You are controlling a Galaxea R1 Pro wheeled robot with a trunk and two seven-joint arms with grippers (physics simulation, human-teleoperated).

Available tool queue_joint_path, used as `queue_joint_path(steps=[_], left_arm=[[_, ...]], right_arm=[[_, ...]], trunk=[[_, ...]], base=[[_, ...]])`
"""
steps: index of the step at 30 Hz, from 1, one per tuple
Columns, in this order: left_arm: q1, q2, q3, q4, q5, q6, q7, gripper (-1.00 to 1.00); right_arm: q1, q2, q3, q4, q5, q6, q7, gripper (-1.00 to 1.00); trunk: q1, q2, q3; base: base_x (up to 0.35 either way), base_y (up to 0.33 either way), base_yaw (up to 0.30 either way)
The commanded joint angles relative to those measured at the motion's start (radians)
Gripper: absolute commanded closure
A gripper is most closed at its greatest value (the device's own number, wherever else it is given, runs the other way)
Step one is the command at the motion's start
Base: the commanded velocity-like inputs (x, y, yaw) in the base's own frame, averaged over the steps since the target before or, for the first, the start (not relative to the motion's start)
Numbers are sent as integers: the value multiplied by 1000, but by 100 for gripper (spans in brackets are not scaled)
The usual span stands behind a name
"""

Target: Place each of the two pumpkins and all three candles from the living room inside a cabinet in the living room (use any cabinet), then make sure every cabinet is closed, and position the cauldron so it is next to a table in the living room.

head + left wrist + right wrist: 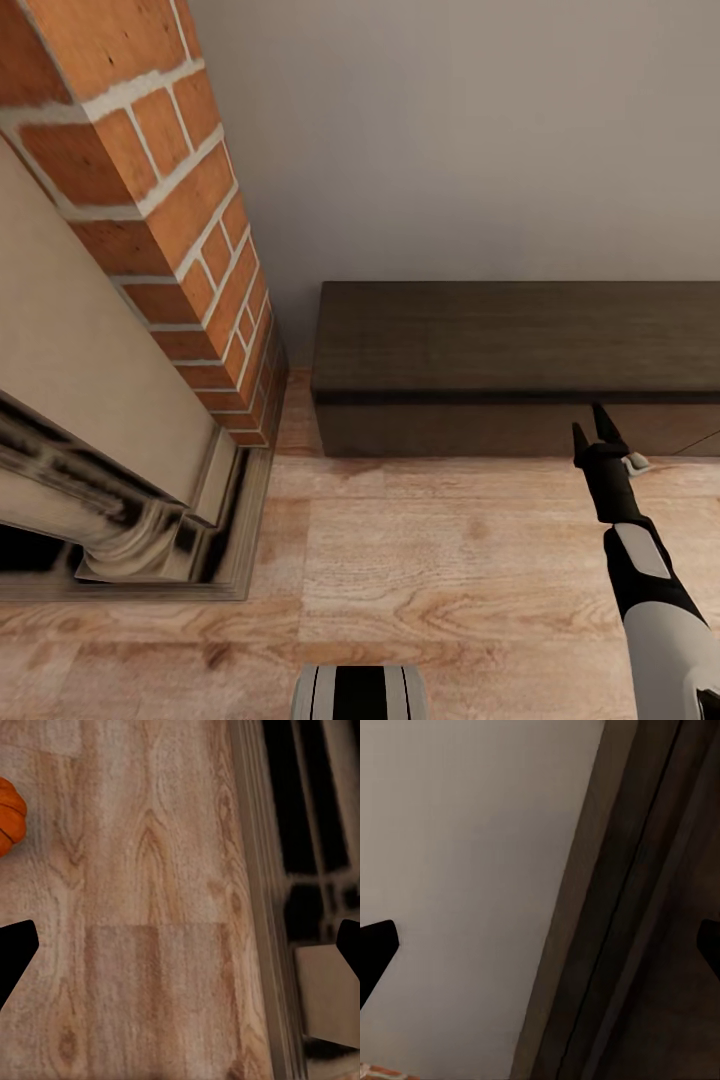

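Your right claw (592, 424) is spread and empty, held up in front of the low dark cabinet (500, 350) that stands closed against the wall beside the brick fireplace (190, 250); your left claw (180, 945) is also spread, hanging over the wooden floor (150, 907) with one pumpkin (10, 817) lying on the boards off to one side. I judge that pumpkin light, stiff and ribbed but rounded and prone to roll, so close on its widest middle, not the stem. The handle-less cabinet front needs a pull at its edge.

White right forearm (668, 640) with grey panel, black wrist, black pointed two-finger end effector (592, 418); striped white-black base (360, 692).
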Motion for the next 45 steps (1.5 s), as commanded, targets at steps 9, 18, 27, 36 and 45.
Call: queue_joint_path(steps=[9, 18, 27, 36, 45], left_arm=[[0, -1, 1, 49, -29, -2, 1, -100], [0, -2, -1, 91, -46, -16, -9, -100], [0, -1, -3, 100, -48, -20, -11, -100], [0, 0, -5, 101, -48, -19, -10, -100], [0, 0, -4, 109, -48, -20, -9, -100]], right_arm=[[-1, 5, -7, 81, -7, -72, 8, -100], [-11, 1, -7, 182, -3, -105, 6, -100], [-12, 2, -8, 178, -7, -120, -62, -100], [-12, 3, -8, 176, -8, -127, -69, -100], [-12, 2, -8, 176, -9, -175, -69, -100]], trunk=[[0, 0, 0], [0, 0, 0], [0, 0, 0], [0, 0, 0], [0, 0, 0]], base=[[0, 0, 0], [58, 0, 0], [136, 0, 0], [9, 0, 0], [77, 45, 0]])
